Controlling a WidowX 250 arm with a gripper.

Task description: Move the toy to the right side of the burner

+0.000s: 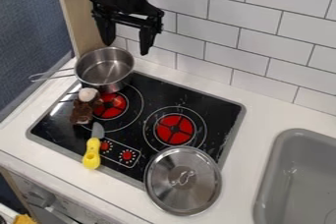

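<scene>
Nearest, yellow object [25, 219]: partly cut off by the lower left corner of the view.
Oven front [49, 203]: set below the counter [128, 209], with a knob [43, 197] and a bar handle fitted.
Lid [172, 163]: laid with its handle up, partly on the stove's front right corner and partly on the counter.
Sink [298, 176]: set into the counter at the right.
Knife [92, 152]: laid with its yellow handle by the stove's front rim and its blade pointed toward the left burner.
Stove [154, 90]: fitted with two red-centred burners and, at the front, two red dials.
Toy [81, 113]: brown, with a pale head turned toward the pot; laid at the left side of the left burner [115, 111], its red centre partly overlapped.
Right burner [175, 129]: left uncovered at its red centre.
Pot [106, 71]: placed at the stove's back left corner, its wire handle directed left.
Gripper [126, 48]: held above and to the right of the pot, the two fingers spread wide with nothing gripped between them.
Wall [259, 41]: covered in white tiles.
</scene>
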